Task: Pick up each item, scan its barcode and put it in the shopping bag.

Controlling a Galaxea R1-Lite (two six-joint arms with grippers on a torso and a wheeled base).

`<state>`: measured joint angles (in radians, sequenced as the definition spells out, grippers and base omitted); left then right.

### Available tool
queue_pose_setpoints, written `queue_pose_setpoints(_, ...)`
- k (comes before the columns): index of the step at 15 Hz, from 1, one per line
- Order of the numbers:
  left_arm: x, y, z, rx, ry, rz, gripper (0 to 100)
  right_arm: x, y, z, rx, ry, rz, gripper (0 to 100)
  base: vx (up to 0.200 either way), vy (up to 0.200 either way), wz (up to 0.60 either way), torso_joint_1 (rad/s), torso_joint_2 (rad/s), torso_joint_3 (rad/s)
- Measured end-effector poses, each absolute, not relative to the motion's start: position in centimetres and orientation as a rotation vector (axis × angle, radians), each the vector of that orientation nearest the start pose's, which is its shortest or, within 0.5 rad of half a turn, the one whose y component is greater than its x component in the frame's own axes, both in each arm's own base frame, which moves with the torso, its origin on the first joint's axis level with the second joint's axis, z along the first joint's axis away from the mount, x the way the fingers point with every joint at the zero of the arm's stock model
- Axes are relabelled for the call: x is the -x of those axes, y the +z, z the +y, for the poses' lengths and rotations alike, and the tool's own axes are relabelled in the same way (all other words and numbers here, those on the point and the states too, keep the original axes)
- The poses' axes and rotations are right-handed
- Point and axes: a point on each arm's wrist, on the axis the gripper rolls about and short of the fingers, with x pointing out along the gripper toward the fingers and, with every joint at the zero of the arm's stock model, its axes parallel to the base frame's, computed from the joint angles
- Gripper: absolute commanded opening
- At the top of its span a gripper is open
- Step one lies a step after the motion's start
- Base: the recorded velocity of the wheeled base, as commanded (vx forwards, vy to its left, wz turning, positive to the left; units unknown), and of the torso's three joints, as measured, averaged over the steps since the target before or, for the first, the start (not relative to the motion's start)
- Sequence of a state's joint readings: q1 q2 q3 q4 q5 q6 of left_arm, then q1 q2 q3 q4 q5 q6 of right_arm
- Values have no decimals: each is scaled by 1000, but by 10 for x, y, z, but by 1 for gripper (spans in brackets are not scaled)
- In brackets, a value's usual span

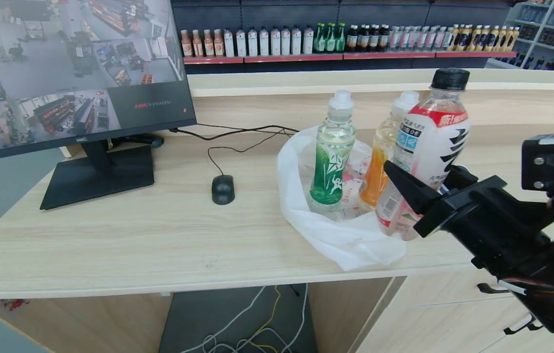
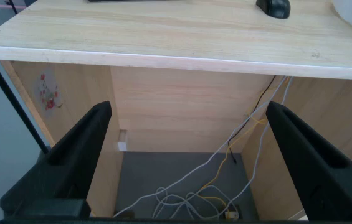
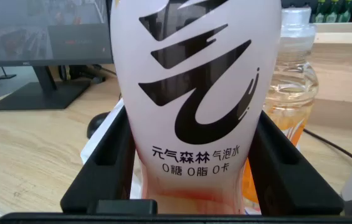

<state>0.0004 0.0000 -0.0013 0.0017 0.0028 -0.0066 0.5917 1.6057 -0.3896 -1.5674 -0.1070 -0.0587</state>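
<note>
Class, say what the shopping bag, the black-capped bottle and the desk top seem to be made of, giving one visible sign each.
Shopping bag: thin white plastic film, probably; translucent, crumpled.
Black-capped bottle: clear glossy plastic, likely; see-through above its printed wrap.
Desk top: matte wood-grain laminate or wood; streaked pattern.

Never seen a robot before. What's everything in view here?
counter: one, light wood, foreground
monitor: one, black, counter's left
mouse: one, black, mid-counter
shopping bag: one, white, counter's right
green bottle: one, green, in the bag
orange bottle: one, orange, in the bag
black-capped bottle: one, white-red, bag's near edge
shelf bottles: many, mixed, back wall
cables: several, white and yellow, under counter
left gripper: one, black, at counter edge, jaws open
right gripper: one, black, jaws shut on black-capped bottle
</note>
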Motion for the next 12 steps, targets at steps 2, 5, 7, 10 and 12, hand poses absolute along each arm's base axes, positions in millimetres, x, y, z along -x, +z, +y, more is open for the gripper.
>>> queue_pose_setpoints(2,23,76,0,8,4,1,100,-213,205,140,-52,457,-391,0,0,0,0,0,0,0)
queue_pose_setpoints(5,23,76,0,7,3,1,100,-231,198,151,-25,452,-374,0,0,0,0,0,0,0)
queue_pose_setpoints(7,23,76,0,6,4,1,100,-245,191,153,-30,434,-352,0,0,0,0,0,0,0)
queue_pose_setpoints(10,23,76,0,7,4,-1,100,-261,183,157,-56,427,-331,0,0,0,0,0,0,0)
queue_pose_setpoints(12,23,76,0,6,4,-1,100,-267,177,161,-77,431,-312,0,0,0,0,0,0,0)
